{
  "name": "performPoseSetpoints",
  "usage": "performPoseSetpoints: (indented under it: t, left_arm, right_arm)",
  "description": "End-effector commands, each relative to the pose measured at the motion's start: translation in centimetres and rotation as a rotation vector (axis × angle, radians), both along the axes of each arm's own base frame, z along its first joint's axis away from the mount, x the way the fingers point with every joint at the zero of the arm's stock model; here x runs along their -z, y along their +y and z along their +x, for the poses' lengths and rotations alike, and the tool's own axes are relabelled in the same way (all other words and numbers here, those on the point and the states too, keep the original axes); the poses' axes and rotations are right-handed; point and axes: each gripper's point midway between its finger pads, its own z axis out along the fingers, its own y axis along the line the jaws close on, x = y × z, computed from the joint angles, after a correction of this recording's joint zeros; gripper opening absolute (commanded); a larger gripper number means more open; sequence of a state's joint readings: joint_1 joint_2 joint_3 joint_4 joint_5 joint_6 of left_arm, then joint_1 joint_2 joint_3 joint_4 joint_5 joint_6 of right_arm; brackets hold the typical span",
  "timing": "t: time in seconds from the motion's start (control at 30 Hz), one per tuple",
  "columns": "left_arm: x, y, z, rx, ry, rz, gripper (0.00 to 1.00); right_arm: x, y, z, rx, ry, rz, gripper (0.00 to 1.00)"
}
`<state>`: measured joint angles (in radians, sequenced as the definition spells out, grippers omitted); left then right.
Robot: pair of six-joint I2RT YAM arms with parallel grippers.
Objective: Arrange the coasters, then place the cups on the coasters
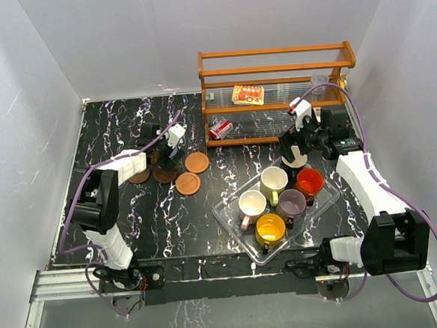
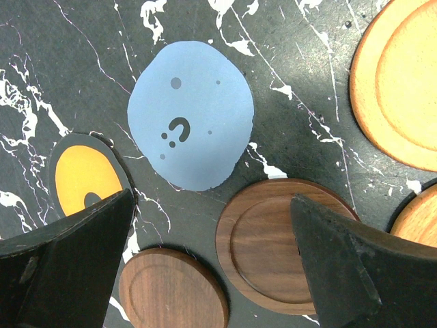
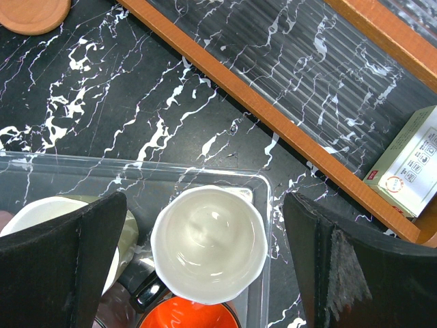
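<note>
Several flat round coasters lie at the back left. In the left wrist view I see a blue-grey coaster (image 2: 191, 113), two dark brown ones (image 2: 280, 242) (image 2: 171, 290) and two orange-brown ones (image 2: 403, 75). My left gripper (image 2: 212, 205) (image 1: 171, 148) hangs open above them, holding nothing. Six cups stand in the clear tray (image 1: 234, 221): olive-cream (image 1: 274, 181), orange-red (image 1: 310, 180), mauve (image 1: 291, 202), pale pink (image 1: 252, 204), yellow (image 1: 271, 228), black. The black cup with white interior (image 3: 208, 242) stands in the tray's far corner. My right gripper (image 3: 203, 222) (image 1: 296, 147) is open right over it, a finger on either side.
A wooden rack (image 1: 277, 92) stands at the back right, with a printed box (image 1: 247, 94) and a small can (image 1: 220, 128) on its shelves; its lower rail (image 3: 273, 116) runs just beyond the tray. White walls close in the table on three sides.
</note>
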<state>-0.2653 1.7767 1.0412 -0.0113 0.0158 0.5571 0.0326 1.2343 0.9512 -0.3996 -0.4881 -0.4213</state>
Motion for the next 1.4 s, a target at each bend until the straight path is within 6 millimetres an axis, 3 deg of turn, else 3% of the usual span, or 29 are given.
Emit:
performPoseSetpoints:
  t: [0.0,0.23,0.37,0.6,0.77,1.17,1.37]
  left_arm:
    - [1.2,-0.3,-3.2,0.031,0.123,-0.004,0.99]
    - [-3.9,-3.4,-4.6,0.123,0.112,-0.161,0.99]
    - [-4.9,-5.4,-6.2,0.211,0.113,-0.204,0.99]
    - [-2.5,-8.1,-8.2,0.35,0.13,-0.098,0.99]
    - [-0.7,-8.8,-8.8,0.382,0.152,-0.047,0.99]
    - [2.0,-7.0,-10.5,0.351,0.211,0.018,0.99]
    - [2.4,-5.5,-13.2,0.346,0.278,0.046,0.98]
  right_arm:
    - [-0.8,-0.3,0.6,0.004,-0.048,-0.016,0.98]
    - [-0.9,-0.3,0.6,0.003,-0.05,-0.015,0.98]
    - [-0.9,-0.3,0.6,0.003,-0.049,-0.014,0.98]
    - [-1.1,-0.3,0.6,0.002,-0.053,-0.013,0.98]
    - [-1.2,-0.3,0.6,0.003,-0.056,-0.011,0.98]
    - [-1.0,-0.2,0.5,-0.001,-0.048,-0.009,0.98]
    - [-1.0,-0.3,0.5,0.001,-0.051,-0.011,0.98]
